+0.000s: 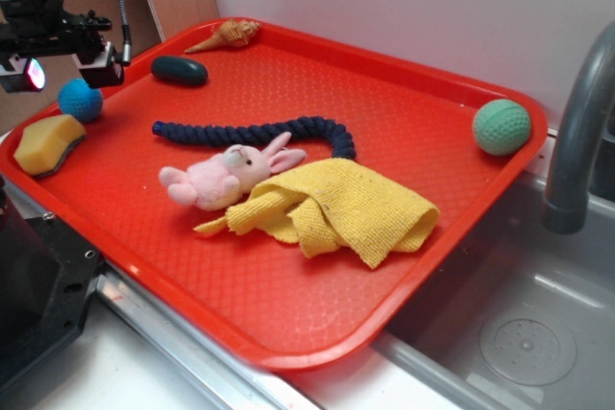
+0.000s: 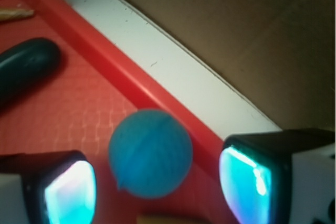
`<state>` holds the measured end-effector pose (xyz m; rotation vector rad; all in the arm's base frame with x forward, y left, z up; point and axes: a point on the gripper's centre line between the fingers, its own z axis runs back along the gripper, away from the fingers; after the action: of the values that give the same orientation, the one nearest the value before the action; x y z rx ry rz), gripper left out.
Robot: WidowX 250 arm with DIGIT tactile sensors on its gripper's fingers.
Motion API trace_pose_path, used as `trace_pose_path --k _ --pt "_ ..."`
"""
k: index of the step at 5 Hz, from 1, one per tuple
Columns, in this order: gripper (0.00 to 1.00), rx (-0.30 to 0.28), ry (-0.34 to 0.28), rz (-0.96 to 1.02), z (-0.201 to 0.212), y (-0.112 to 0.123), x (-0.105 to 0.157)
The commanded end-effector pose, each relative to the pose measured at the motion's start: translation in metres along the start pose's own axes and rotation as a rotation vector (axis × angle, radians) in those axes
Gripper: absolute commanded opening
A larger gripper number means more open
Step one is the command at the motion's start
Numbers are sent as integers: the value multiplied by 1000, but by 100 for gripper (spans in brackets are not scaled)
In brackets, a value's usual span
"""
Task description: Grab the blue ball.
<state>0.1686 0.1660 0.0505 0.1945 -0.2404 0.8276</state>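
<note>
The blue ball [image 1: 80,100] [image 2: 150,153] lies on the red tray [image 1: 384,122] near its left rim, just behind the yellow sponge [image 1: 48,143]. My gripper [image 1: 60,71] [image 2: 157,192] hangs above the ball, open. In the wrist view the ball sits between the two glowing pads [image 2: 71,195], with a gap on each side and no contact.
A dark oval object [image 1: 179,70] [image 2: 23,69] and a shell [image 1: 226,36] lie toward the tray's back left. A navy rope [image 1: 255,132], a pink plush rabbit [image 1: 226,177], a yellow cloth [image 1: 336,208] and a green ball [image 1: 501,127] also rest on the tray. A sink [image 1: 519,333] and faucet [image 1: 581,132] stand to the right.
</note>
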Motion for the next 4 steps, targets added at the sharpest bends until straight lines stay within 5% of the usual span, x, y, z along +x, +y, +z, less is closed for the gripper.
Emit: trace_pose_path --k 1,2,4 --pt "100 25 26 -14 -19 9 3" --pt "0 39 39 0 -23 8 1" --pt "0 36 76 -30 -4 3 -4"
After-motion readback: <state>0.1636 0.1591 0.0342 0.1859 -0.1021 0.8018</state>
